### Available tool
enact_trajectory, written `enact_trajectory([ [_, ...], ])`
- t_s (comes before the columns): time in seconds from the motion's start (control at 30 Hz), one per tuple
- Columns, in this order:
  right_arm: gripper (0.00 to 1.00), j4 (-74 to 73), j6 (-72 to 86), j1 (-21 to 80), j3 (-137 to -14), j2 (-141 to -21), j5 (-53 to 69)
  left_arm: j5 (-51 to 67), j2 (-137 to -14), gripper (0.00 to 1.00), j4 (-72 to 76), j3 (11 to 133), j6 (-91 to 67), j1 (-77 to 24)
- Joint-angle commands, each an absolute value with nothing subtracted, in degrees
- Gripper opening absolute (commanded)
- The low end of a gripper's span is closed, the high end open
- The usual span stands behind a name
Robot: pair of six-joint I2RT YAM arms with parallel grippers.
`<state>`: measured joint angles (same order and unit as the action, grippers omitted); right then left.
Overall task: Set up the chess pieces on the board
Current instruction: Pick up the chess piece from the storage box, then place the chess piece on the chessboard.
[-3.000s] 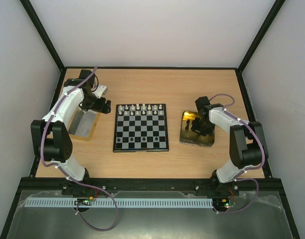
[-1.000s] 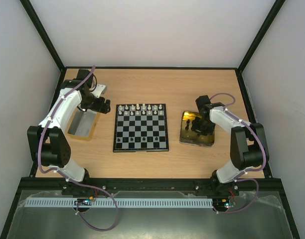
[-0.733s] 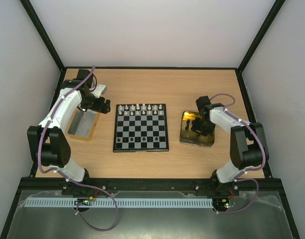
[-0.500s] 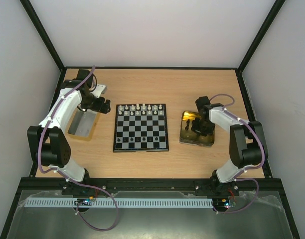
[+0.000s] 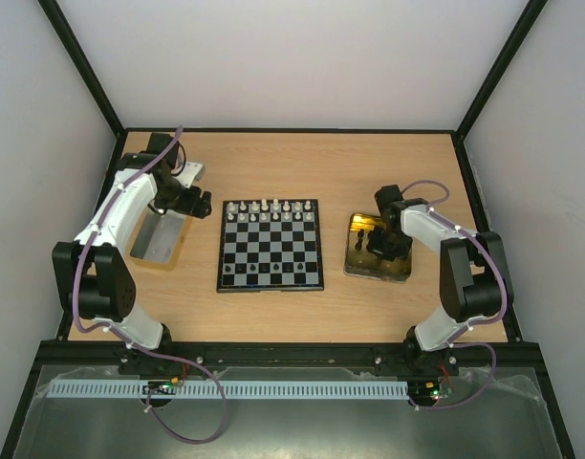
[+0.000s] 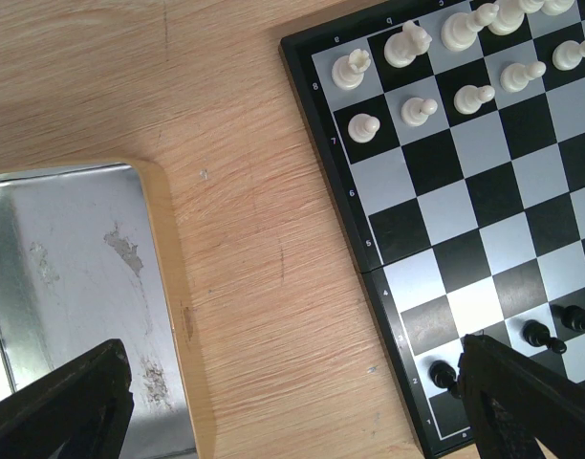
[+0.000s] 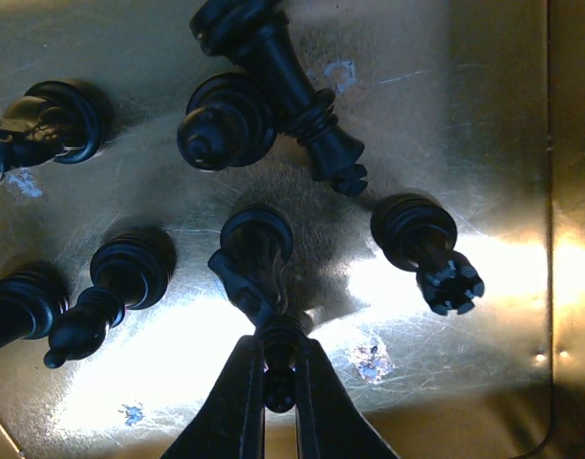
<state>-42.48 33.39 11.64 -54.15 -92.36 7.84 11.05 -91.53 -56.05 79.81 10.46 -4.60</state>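
The board (image 5: 270,247) lies mid-table, and its left edge shows in the left wrist view (image 6: 484,191). White pieces (image 5: 270,210) fill its two far rows. A few black pieces (image 6: 533,335) stand on its near left squares. My left gripper (image 5: 199,203) hangs open and empty above bare wood between the silver tray and the board, its fingers (image 6: 73,402) wide apart. My right gripper (image 7: 281,352) is low in the gold tray (image 7: 484,124), shut beside a black knight (image 7: 249,258). Several other black pieces (image 7: 426,249) lie around it.
The silver-grey metal tray (image 5: 159,234) sits left of the board and shows no pieces in either view (image 6: 63,258). The gold tray (image 5: 400,268) sits right of the board. Black frame rails and white walls enclose the table.
Since three seconds ago my left arm's elbow has shifted slightly left. In the last second my right gripper has closed, and it stays low in the gold tray.
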Motion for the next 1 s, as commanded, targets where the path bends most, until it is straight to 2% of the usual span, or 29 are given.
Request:
enact_trajectory([
  [0.0, 0.03, -44.26, 32.96, 11.43, -55.37, -91.23, 5.80, 10.87, -90.97, 0.93, -56.80, 79.72, 10.33, -4.89],
  [0.2, 0.03, -50.56, 33.65, 13.50, -58.51, -85.63, 5.69, 12.00, -90.97, 0.93, -56.61, 79.54, 10.28, -4.92],
  [0.4, 0.03, -57.28, 36.12, 21.67, -64.22, -83.24, 6.13, 12.98, -90.71, 0.93, -56.33, 79.70, 10.28, -4.92],
  [0.67, 0.03, -61.21, 40.41, 33.61, -71.39, -86.86, 5.05, 13.41, -89.38, 0.93, -56.16, 79.80, 10.28, -5.02],
  [0.97, 0.03, -57.08, 42.76, 42.24, -71.55, -92.98, 7.38, 12.58, -87.14, 0.93, -55.71, 78.76, 10.15, -5.01],
])
